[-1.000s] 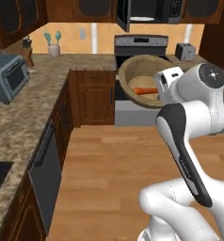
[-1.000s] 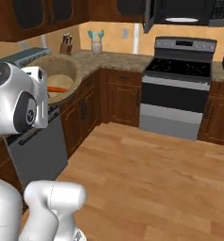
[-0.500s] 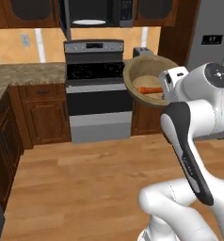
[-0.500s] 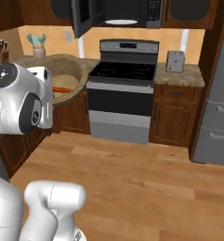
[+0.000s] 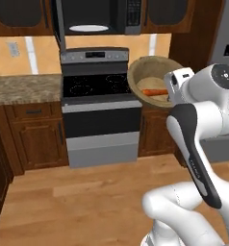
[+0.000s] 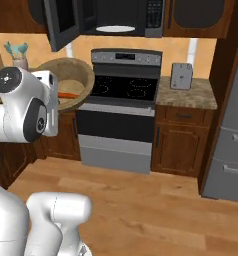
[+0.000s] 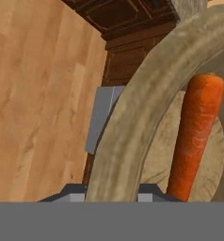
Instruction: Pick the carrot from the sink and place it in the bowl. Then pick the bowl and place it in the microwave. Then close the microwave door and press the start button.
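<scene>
The wide tan bowl (image 5: 146, 73) hangs in the air in front of the arm, level with the stove top. My gripper (image 7: 113, 190) is shut on the bowl's rim (image 7: 131, 136), one finger on each side of the wall. The orange carrot (image 7: 195, 136) lies inside the bowl (image 6: 75, 76), and its orange stick (image 5: 155, 92) shows just beside the white hand. The black microwave (image 5: 96, 17) sits above the stove with its door (image 6: 61, 22) swung open to the left and the white turntable plate (image 6: 116, 29) visible. The sink is out of view.
A black and steel stove (image 5: 96, 101) stands straight ahead under the microwave. A small toaster (image 6: 181, 76) sits on the granite counter right of it. A grey fridge (image 6: 230, 125) is at the far right. Wood cabinets line the wall above a bare wood floor (image 5: 87, 192).
The whole picture has slid sideways, so the base has moved: the stove and microwave now stand centred ahead. The bowl with the carrot stays in my grip.
</scene>
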You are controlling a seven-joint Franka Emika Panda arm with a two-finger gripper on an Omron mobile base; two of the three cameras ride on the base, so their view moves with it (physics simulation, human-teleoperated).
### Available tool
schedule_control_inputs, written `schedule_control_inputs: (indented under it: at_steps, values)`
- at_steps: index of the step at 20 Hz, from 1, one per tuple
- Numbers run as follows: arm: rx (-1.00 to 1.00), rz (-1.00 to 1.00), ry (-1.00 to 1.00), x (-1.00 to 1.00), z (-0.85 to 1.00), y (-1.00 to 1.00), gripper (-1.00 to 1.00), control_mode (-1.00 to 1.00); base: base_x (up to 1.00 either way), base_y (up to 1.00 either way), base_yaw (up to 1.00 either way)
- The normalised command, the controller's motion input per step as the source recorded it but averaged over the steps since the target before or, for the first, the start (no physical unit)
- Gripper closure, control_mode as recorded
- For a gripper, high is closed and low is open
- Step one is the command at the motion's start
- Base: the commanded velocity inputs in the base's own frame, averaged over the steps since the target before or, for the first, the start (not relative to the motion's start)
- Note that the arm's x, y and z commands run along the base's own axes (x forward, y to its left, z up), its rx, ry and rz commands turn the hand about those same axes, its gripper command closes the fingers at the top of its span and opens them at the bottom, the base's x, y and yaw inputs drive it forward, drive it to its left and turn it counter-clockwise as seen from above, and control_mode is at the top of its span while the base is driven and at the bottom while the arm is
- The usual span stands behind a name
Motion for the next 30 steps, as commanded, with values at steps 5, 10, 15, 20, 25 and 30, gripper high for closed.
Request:
schedule_control_inputs:
  at_steps: [5,10,15,20,25,30]
  values:
    - [0.0,0.0,0.0,0.0,0.0,0.0,1.0,1.0,1.0,-0.21,0.11]
    - [0.0,0.0,0.0,0.0,0.0,0.0,1.0,1.0,1.0,-0.06,0.12]
    - [0.0,0.0,0.0,0.0,0.0,0.0,1.0,1.0,1.0,-0.49,0.33]
    - [0.0,0.0,0.0,0.0,0.0,0.0,1.0,1.0,1.0,-0.72,0.47]
    - [0.0,0.0,0.0,0.0,0.0,0.0,1.0,1.0,1.0,-0.43,0.45]
    - [0.0,0.0,0.0,0.0,0.0,0.0,1.0,1.0,1.0,-0.2,0.38]
